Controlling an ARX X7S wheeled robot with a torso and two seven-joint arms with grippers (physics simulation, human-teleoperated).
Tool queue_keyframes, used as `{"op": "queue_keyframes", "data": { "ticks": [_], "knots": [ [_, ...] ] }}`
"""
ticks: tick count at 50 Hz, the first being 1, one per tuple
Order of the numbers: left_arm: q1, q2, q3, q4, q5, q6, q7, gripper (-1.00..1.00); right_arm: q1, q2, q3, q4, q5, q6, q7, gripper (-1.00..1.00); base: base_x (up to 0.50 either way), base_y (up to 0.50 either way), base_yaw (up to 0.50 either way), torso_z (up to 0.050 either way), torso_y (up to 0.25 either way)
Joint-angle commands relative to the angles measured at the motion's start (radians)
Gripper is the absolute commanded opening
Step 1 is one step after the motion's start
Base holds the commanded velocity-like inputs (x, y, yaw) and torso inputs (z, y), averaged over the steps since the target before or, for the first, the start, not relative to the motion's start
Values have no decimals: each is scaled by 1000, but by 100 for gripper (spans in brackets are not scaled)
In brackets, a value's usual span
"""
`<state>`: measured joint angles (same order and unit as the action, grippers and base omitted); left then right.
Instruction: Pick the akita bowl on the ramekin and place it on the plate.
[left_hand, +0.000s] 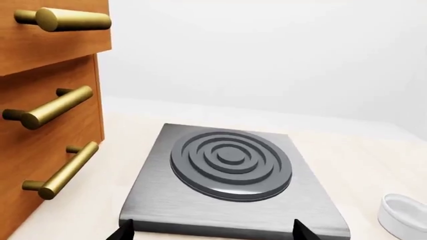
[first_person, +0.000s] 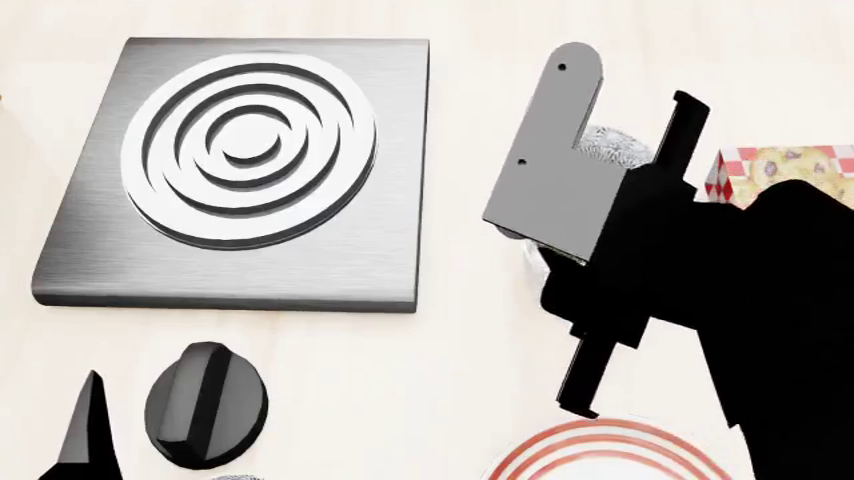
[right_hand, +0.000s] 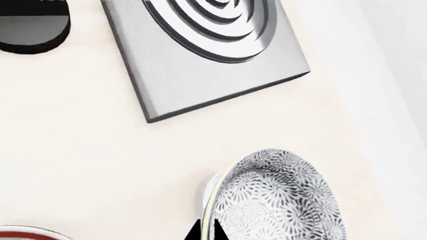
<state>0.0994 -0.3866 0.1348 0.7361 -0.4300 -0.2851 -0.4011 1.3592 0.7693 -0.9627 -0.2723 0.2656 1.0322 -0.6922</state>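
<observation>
At the near edge of the head view, the red-ringed plate (first_person: 607, 455) peeks into frame on the pale table (first_person: 467, 380), waiting for its load. Just beyond it, the right claw (right_hand: 204, 232) bears on the akita bowl (right_hand: 280, 200), which sits tipped on the white ramekin (right_hand: 209, 192); in the right wrist view two dark fingertips, drawn close together, straddle the bowl's near rim, though whether they already bite the wall cannot be told. From the head camera the right arm hides most of the bowl, leaving only a speckled sliver (first_person: 617, 145) showing. The sound way through this step, by judgement, is to clamp firmly on the rim, then lift straight up until the bowl clears the ramekin, so the cup is not dragged or tipped, before swinging back toward the plate. Farther off, the brushed-steel hotplate (first_person: 240, 165) lies flat. The left claw (left_hand: 212, 230) idles above its edge with its tips spread wide, beside a wooden drawer cabinet (left_hand: 40, 125).
</observation>
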Motion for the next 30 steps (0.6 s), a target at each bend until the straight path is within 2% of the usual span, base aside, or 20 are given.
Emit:
{"op": "queue_keyframes", "data": {
  "ticks": [1, 13, 30],
  "knots": [
    [-2, -4, 1, 3, -2, 0, -5, 100, -17, 109, 13, -254, 42, 88, -22, -100, 0, 0, 0, 0, 0],
    [0, -7, 4, 5, -2, 4, -8, 100, -117, 221, 97, -546, 159, 198, 21, -100, 0, 0, 0, 0, 0],
    [-1, -10, 11, -2, -1, 10, -10, 100, -252, 300, 197, -667, 273, 211, 85, -100, 0, 0, 0, 0, 0]
  ]
}}
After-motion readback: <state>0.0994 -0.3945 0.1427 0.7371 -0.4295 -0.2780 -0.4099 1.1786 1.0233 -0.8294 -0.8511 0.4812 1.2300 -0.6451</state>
